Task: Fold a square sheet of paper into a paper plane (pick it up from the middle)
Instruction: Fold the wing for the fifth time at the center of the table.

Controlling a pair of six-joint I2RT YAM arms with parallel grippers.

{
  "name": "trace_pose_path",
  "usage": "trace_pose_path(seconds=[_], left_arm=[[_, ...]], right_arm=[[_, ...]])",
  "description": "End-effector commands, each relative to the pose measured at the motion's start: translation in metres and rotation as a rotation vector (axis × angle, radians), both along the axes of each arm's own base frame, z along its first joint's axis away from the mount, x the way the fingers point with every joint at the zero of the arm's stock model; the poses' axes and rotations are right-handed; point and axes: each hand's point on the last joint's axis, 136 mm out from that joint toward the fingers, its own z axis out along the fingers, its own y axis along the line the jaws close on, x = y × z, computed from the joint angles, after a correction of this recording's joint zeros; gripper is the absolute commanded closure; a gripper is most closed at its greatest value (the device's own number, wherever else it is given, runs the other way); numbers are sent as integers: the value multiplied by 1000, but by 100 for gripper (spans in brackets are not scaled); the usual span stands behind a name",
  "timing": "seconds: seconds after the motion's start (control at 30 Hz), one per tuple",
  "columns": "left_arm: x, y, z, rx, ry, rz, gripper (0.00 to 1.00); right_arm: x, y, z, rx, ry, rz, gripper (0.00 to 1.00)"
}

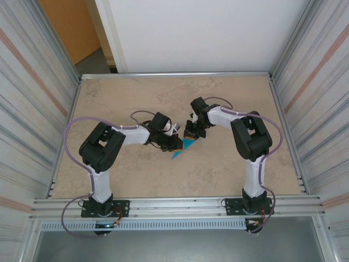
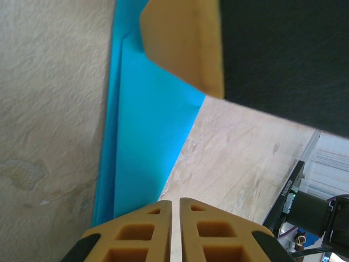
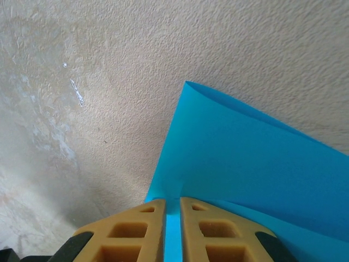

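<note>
Left gripper [image 1: 175, 144]: reaches to mid-table from the left. In its own wrist view [image 2: 172, 204] the two tan fingers are pressed almost together, with only a hairline slit between them.
Left grip: nearly closed. The paper's edge runs under the tip of its left finger, but I cannot tell whether any paper is nipped in the slit.
Paper plane [image 1: 184, 146]: turquoise and folded to a narrow dart, it lies flat on the table between the two grippers. Its sharp point juts out just past the left gripper's tip, toward the arm bases.
Paper ahead of the left gripper [image 2: 147, 136]: it stretches straight away from the fingertips, with a long fold line near its left edge.
Right gripper's finger [image 2: 185, 43]: a tan pad ahead of the left gripper, over the paper's far end, with its black body just to the right.
Right gripper [image 1: 192, 135]: just right of the left gripper, at the paper's wide end. In its wrist view [image 3: 173, 203] the fingers are drawn close, with blue paper showing in the gap.
Right grip: slightly open at the paper plane's edge.
Paper ahead of the right gripper [image 3: 245, 164]: it spreads forward and to the right of the fingertips, with one corner pointing away.
Table [image 1: 234, 169]: beige and mottled, under the paper.
</note>
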Motion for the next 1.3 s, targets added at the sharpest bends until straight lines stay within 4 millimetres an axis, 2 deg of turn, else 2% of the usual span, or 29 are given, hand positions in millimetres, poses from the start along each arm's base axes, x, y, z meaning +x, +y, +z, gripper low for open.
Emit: trace_pose_path(seconds=[0.0, 0.27, 0.37, 0.5, 0.6, 0.97, 1.13, 1.27], left_arm=[[10, -6, 6, -23, 8, 15, 88], [10, 9, -19, 98, 53, 68, 92], [8, 18, -31, 145, 96, 106, 93], [5, 25, -40, 174, 133, 146, 93], [4, 27, -43, 173, 151, 166, 94], [3, 26, -43, 163, 164, 164, 94], [3, 24, -38, 140, 154, 146, 94], [1, 20, -24, 94, 97, 85, 93]], right_arm=[[-16, -11, -23, -79, 69, 19, 86], [-14, -9, -19, -63, 66, 17, 87], [-6, -4, -4, -27, 28, 4, 86], [7, 6, 29, 55, -67, -4, 84], [5, 11, 38, 98, -88, -5, 84], [-22, 18, 4, 92, -5, 18, 88], [-27, 5, -18, 39, 26, 3, 90], [-31, -10, -37, -13, 57, -14, 91]])
